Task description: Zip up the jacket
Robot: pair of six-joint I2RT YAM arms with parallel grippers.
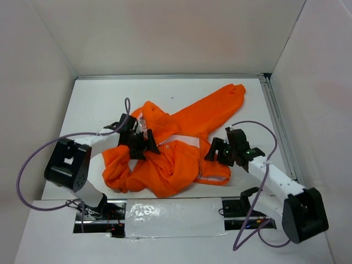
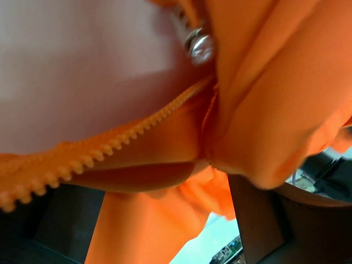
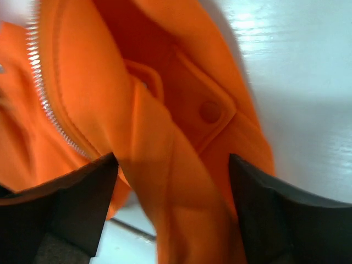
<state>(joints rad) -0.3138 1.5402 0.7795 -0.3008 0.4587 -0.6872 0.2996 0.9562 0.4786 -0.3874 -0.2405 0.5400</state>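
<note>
The row of orange plastic zipper teeth [image 2: 82, 159] runs right under the left wrist lens, with a round silver metal snap [image 2: 199, 48] above it. Both belong to the bright orange soft fabric jacket [image 1: 170, 159], which lies crumpled and open-fronted in the middle of the white tabletop [image 1: 99, 99]. Its pale lining shows, and one sleeve stretches toward the far right corner.

The left tool [image 1: 140, 144] sits over the jacket, fingers spread, with cloth sagging between them unpinched. The right tool [image 1: 213, 149] is at the jacket's near right edge. Its fingers are likewise wide apart, straddling a fold beside a flapped pocket [image 3: 209, 111] and a line of silvery zipper teeth [image 3: 47, 99].

The step in hand looks like getting hold of the two front edges, since the zipper is not yet joined. Next, each tool would need to clamp its edge near the zipper's bottom ends so the halves can meet.
</note>
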